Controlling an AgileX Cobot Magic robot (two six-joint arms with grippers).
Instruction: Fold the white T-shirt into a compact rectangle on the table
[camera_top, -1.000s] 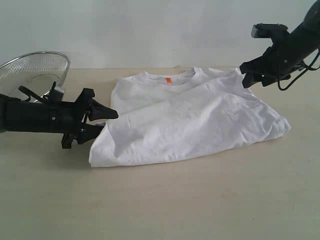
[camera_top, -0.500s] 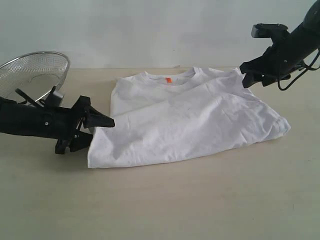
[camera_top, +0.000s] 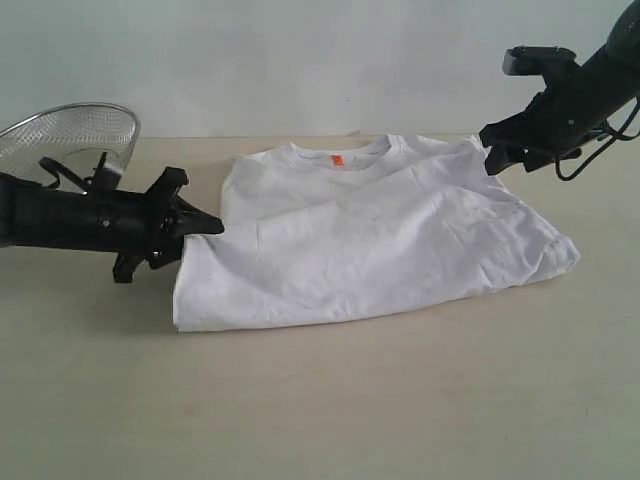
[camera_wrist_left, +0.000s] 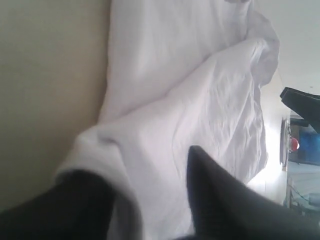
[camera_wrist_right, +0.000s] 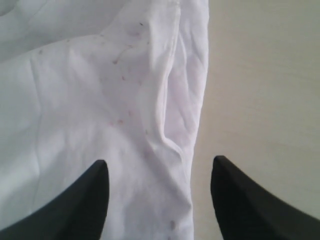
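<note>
Exterior view: the shirt (camera_top: 370, 240) lies half folded mid-tabletop (camera_top: 350, 410), collar toward the far edge. The left gripper (camera_top: 195, 235) meets its left side. The right gripper (camera_top: 497, 150) hangs over its far right shoulder. A basket (camera_top: 60, 135) sits at the far left corner.

Left wrist view: cloth bunches between the fingers (camera_wrist_left: 220, 200); whether it is clamped I cannot tell.

Right wrist view: the gripper is spread wide and empty above the shirt's edge.

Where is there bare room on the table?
Bare: the wide table strip in front of the shirt, and the patch to its right. Crowded: the left, with left gripper at the shirt's edge and basket behind; right gripper hovers at the far right corner.
</note>
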